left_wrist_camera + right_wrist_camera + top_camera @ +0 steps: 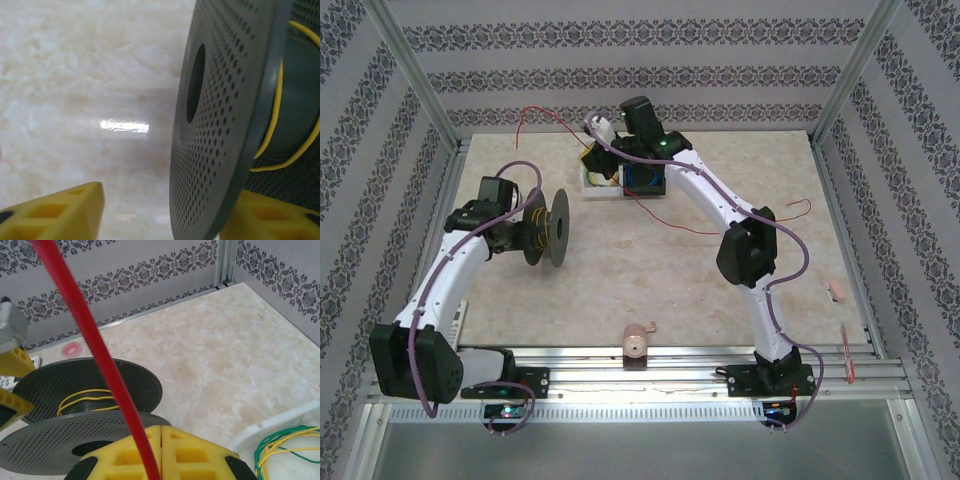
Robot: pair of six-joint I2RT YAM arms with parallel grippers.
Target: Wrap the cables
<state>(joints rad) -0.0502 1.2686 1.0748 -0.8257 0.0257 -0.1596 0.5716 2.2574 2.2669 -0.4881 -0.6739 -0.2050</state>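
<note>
Right wrist view: a red cable in the grip of the closed right hand, up-left from its yellow fingers.

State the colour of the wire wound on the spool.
Yellow thin wire on dark grey perforated spool; left wrist view shows it best.

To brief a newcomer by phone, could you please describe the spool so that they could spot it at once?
On the pale marble-patterned table, look at the tip of the left arm. The spool stands upright there: two dark grey perforated discs with yellow wire round the hub, unlike the white tray of loose coils farther back.
</note>
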